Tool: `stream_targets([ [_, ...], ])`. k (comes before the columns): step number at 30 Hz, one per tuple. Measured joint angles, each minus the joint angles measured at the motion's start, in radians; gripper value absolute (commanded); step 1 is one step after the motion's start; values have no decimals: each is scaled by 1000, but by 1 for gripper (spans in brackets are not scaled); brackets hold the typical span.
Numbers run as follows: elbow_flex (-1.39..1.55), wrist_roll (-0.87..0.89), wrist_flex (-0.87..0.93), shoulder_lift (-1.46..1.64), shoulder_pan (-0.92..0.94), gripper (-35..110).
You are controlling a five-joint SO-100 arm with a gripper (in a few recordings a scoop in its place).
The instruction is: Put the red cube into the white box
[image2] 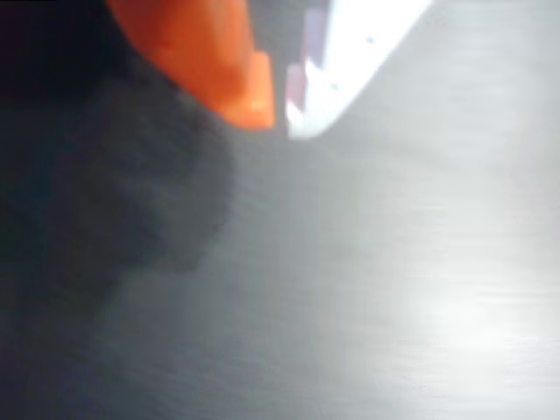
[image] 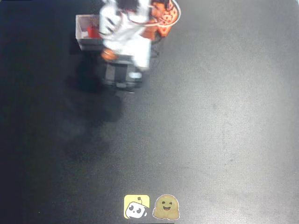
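Observation:
The white box point(image: 83, 29) stands at the top left of the overhead view, partly covered by the blurred white and orange arm. The red cube point(image: 92, 31) lies inside the box, against its right part. My gripper point(image: 110, 53) hangs just below and to the right of the box, above the dark table. In the wrist view the gripper point(image2: 282, 112) appears at the top, its orange finger point(image2: 219, 61) and white finger point(image2: 350, 52) tips almost touching with nothing between them. It is shut and empty.
The black tabletop point(image: 210, 121) stretches wide to the right and below the arm. Two small stickers, a yellow one point(image: 137, 206) and a tan smiling one point(image: 167, 207), lie at the bottom edge. The arm's shadow falls left of centre.

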Motion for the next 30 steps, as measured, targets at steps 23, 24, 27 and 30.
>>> stream_targets([
  [23, 339, 11, 0, 336, -193, 0],
  [24, 356, 12, 3, 362, -187, 0],
  [27, 413, 11, 9, 434, -173, 0],
  [30, 466, 11, 11, 491, -167, 0],
])
